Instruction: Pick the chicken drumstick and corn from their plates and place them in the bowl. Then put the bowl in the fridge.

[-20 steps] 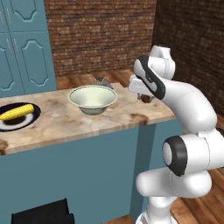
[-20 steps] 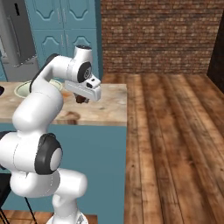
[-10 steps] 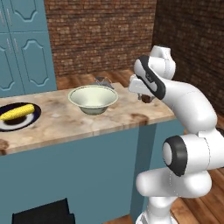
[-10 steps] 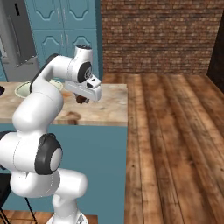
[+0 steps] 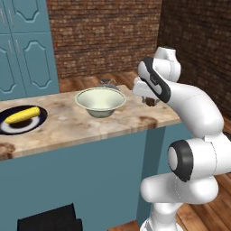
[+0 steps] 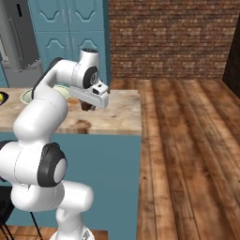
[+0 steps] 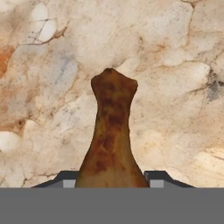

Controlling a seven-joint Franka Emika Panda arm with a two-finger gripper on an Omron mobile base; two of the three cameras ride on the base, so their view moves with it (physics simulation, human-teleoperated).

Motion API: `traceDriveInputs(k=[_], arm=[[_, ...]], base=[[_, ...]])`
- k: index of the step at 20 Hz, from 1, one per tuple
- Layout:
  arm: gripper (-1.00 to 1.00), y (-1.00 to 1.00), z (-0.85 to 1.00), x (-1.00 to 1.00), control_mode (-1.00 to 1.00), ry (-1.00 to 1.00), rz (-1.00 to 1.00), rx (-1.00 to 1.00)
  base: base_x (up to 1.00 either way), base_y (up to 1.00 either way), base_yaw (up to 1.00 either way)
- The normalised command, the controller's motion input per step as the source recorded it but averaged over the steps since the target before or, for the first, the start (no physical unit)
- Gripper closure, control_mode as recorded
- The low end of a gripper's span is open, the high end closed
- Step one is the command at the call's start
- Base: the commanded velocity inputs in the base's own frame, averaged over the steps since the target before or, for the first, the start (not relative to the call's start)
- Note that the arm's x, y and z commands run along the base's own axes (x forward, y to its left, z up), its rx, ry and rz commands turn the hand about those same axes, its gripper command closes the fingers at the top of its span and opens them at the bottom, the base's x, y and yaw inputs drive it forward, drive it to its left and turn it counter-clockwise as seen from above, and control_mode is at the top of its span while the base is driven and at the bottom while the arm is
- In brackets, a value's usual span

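The base has moved slightly since the earlier frames: counter, bowl and corn sit a little further right in the base views, while the arm looks the same. The pincer (image 7: pixel 112 181) is closed on the chicken drumstick (image 7: pixel 111 135), whose brown shaft rises between the two finger tips in the hand view, with bare marbled counter (image 5: pixel 113 128) beneath it. In the left base view the drumstick (image 5: pixel 150 101) hangs as a small dark lump under the hand, above the counter's right end and just right of the bowl (image 5: pixel 100 101).

By my reading, the step in hand is carrying the drumstick to the bowl. The next move calls for a short swing left until the meat hangs over the bowl's middle, then a release. The bowl's flared rim is the one thing to clear on the way.

The corn (image 5: pixel 22 115) lies on the navy-rimmed plate (image 5: pixel 9 130) at the counter's far left, well apart from the bowl, not yet fetched. The grey fridge (image 6: pixel 18 42) stands beyond the counter's left end in the right base view, beside teal cabinets (image 5: pixel 31 45).
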Motion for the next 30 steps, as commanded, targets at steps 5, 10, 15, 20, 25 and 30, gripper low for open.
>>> traceDriveInputs(k=[5, 10, 15, 20, 25, 30], arm=[[1.0, 0.0, 0.0, 0.0, 1.0, 0.0, 0.0, 0.0], [1.0, 0.0, 0.0, 0.0, 1.0, 0.0, 0.0, 0.0], [1.0, 0.0, 0.0, 0.0, 1.0, 0.0, 0.0, 0.0], [1.0, 0.0, 0.0, 0.0, 1.0, 0.0, 0.0, 0.0], [1.0, 0.0, 0.0, 0.0, -1.0, 0.0, 0.0, 0.0], [1.0, 0.0, 0.0, 0.0, -1.0, 0.0, 0.0, 0.0]], base=[[0.02, 0.01, -0.02], [0.0, 0.0, 0.0], [0.0, 0.0, 0.0], [0.0, 0.0, 0.0], [0.0, 0.0, 0.0], [0.0, 0.0, 0.0]])
